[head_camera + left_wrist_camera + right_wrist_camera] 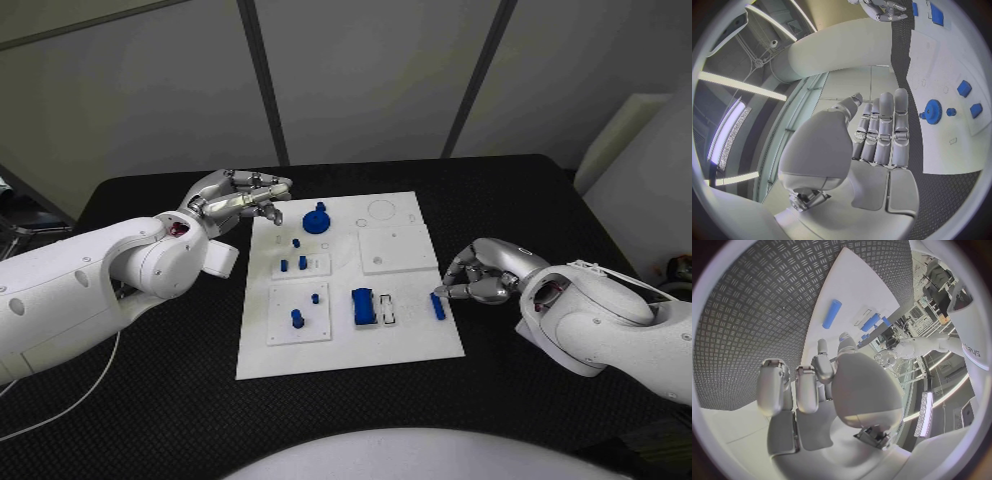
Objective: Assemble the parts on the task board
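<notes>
Smooth white task board (411, 345) sits mid-table on the textured black table (173, 410). A toothed blue gear (317, 219) stands at its 11 o'clock, a blue bar (437, 306) lies at 3. Left hand (238, 198) hovers at the board's far-left corner, fingers straight, empty. Right hand (479, 275), by the bar, fingers curled, holding nothing. Board markings unreadable.

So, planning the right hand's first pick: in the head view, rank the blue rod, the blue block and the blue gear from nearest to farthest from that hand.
1. Blue rod, board's right edge, beside the right hand.
2. Blue block, further inboard.
3. Blue gear, far end, near the left hand.
</notes>
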You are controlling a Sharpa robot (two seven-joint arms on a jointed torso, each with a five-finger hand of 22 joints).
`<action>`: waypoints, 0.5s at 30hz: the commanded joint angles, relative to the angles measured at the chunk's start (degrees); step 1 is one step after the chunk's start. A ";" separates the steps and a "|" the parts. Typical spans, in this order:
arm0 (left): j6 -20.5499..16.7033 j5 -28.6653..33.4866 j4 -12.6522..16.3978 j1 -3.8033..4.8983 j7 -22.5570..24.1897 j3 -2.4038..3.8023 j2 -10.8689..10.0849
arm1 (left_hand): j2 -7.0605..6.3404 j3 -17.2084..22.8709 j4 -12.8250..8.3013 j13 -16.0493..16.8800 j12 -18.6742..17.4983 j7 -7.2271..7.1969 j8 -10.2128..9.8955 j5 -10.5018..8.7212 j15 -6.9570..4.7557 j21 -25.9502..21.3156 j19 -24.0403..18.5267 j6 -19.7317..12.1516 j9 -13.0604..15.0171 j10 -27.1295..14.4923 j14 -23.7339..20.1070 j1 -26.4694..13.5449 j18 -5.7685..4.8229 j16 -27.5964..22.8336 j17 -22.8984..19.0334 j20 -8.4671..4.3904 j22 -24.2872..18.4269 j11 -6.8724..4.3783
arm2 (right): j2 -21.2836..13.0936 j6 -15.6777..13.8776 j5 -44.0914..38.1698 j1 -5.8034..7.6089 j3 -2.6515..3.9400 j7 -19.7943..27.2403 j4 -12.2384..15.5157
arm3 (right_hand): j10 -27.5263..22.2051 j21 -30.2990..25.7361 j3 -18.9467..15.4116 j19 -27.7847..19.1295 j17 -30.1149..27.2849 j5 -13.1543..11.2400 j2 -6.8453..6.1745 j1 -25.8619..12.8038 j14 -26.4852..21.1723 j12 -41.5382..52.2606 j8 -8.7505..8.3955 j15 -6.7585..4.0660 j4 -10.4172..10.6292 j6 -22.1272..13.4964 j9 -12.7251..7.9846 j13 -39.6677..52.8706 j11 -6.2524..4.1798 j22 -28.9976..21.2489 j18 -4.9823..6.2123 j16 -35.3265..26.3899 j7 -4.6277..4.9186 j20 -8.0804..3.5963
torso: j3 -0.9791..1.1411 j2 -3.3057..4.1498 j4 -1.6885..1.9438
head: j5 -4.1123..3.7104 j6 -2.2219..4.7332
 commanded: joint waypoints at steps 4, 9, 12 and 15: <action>0.60 0.13 0.02 0.06 0.22 -0.03 -0.08 | 0.45 -0.35 -0.14 0.07 0.40 -0.02 0.09 -0.06 -0.07 -0.26 0.07 -0.33 -0.06 -0.39 -0.44 -0.07 -0.64 -0.40 -0.08 0.14 -0.07 0.13 | 0.66 4.79 -3.12 -0.21 -0.02 -2.78 -0.47 | -0.03 0.02 -0.50 0.03 4.97 0.44 -0.46 -0.44 3.87 -0.12 -0.14 -0.30 0.71 0.67 0.27 -0.05 -0.34 0.64 -0.29 0.20 -0.12 -0.15 | -0.06 0.05 0.10 | -0.35 0.04; 0.61 0.13 -0.01 0.06 0.23 -0.04 -0.10 | 0.45 -0.35 -0.14 0.07 0.40 -0.02 0.09 -0.06 -0.07 -0.26 0.07 -0.33 -0.06 -0.39 -0.44 -0.07 -0.64 -0.40 -0.08 0.14 -0.07 0.13 | 1.33 5.62 -3.79 -0.44 -0.03 -3.28 -0.66 | -0.05 0.00 -0.62 0.02 4.97 0.52 -0.54 -0.51 3.87 -0.18 -0.13 -0.31 0.80 0.74 0.34 -0.08 -0.36 0.63 -0.29 0.20 -0.14 -0.16 | -0.03 0.02 0.00 | -0.24 -0.08; 0.64 0.13 -0.01 0.06 0.24 -0.05 -0.11 | 0.45 -0.35 -0.14 0.07 0.40 -0.02 0.09 -0.06 -0.07 -0.26 0.07 -0.33 -0.06 -0.39 -0.44 -0.07 -0.64 -0.40 -0.08 0.14 -0.07 0.13 | 1.68 6.10 -4.45 -0.58 -0.04 -3.61 -0.85 | -0.05 0.00 -0.63 0.02 4.95 0.53 -0.54 -0.51 3.86 -0.19 -0.12 -0.31 0.80 0.75 0.35 -0.09 -0.36 0.63 -0.29 0.18 -0.14 -0.16 | -0.05 0.06 0.06 | -0.26 -0.14; 0.64 0.13 0.00 0.06 0.24 -0.05 -0.13 | 0.45 -0.35 -0.14 0.07 0.40 -0.02 0.09 -0.06 -0.07 -0.26 0.07 -0.33 -0.06 -0.39 -0.44 -0.07 -0.64 -0.40 -0.08 0.14 -0.07 0.13 | 1.87 6.79 -5.04 -0.67 -0.04 -3.97 -0.99 | -0.06 0.02 -0.63 0.03 4.97 0.54 -0.54 -0.50 3.87 -0.21 -0.12 -0.32 0.81 0.76 0.36 -0.10 -0.36 0.65 -0.29 0.20 -0.15 -0.16 | -0.05 0.05 0.08 | -0.23 -0.25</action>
